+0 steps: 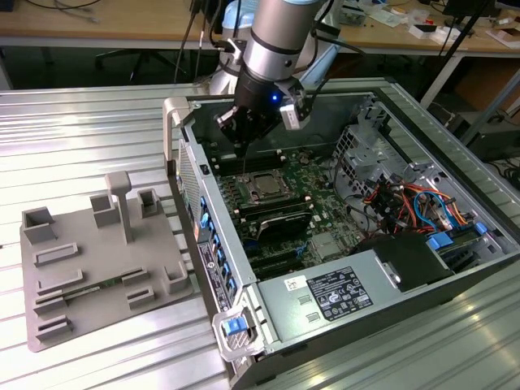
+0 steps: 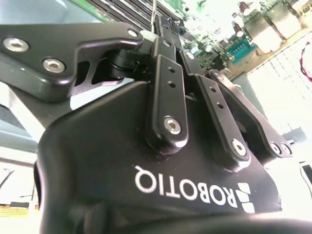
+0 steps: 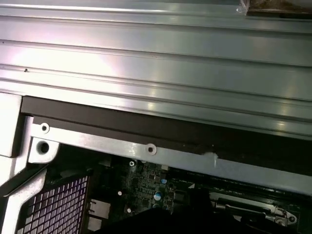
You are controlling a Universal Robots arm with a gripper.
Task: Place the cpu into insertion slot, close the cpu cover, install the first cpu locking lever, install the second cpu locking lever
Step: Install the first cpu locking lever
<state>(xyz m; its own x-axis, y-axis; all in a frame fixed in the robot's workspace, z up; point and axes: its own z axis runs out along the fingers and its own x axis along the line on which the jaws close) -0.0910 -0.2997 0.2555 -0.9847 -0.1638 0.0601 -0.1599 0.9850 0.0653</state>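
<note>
I am seeing the cpu point(image 1: 265, 187) already sitting in the insertion slot point(image 1: 262, 175) while my claw point(image 1: 241, 145), fingers drawn together and holding nothing, is hovering just above the slot, levers apparently unfinished.

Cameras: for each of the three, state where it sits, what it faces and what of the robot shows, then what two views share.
Exterior view: off the arm, high, looking down into the open computer case; the arm and gripper hang above the socket.
Second wrist view: on the wrist, looking along the gripper toward the green board.
First wrist view: on the wrist, facing the case's edge and ribbed table.
Shared: both wrist views show circuit board.
</note>
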